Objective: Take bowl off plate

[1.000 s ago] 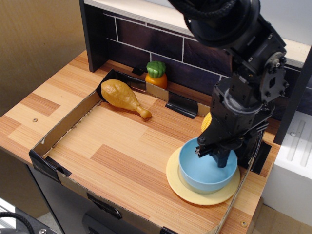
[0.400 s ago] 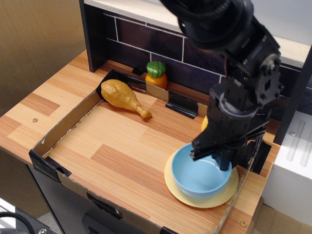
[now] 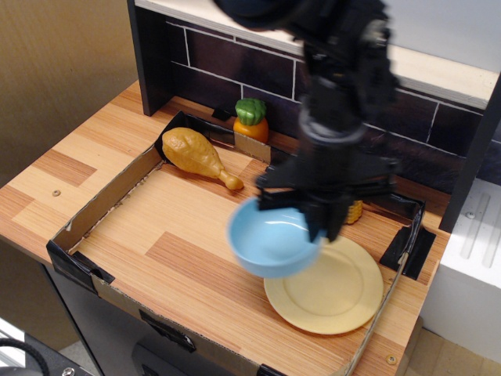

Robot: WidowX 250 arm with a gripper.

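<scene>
Now pincer (image 3: pixel 313 222) grips bowl (image 3: pixel 272 247) above plate (image 3: pixel 330 291).

glossy smooth bowl (image 3: pixel 270 244), matt plate (image 3: pixel 333 290), wood-grain table (image 3: pixel 168 235) edged with rough cardboard (image 3: pixel 102 205)

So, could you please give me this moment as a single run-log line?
phase: lifting | claw: shut on bowl rim | bowl: airborne, left of plate | plate: bare, in tray

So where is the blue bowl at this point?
The bowl is held at its right rim by the tool, lifted left of the plate, its right edge overlapping the plate's left rim, in front of the chicken drumstick.
</scene>
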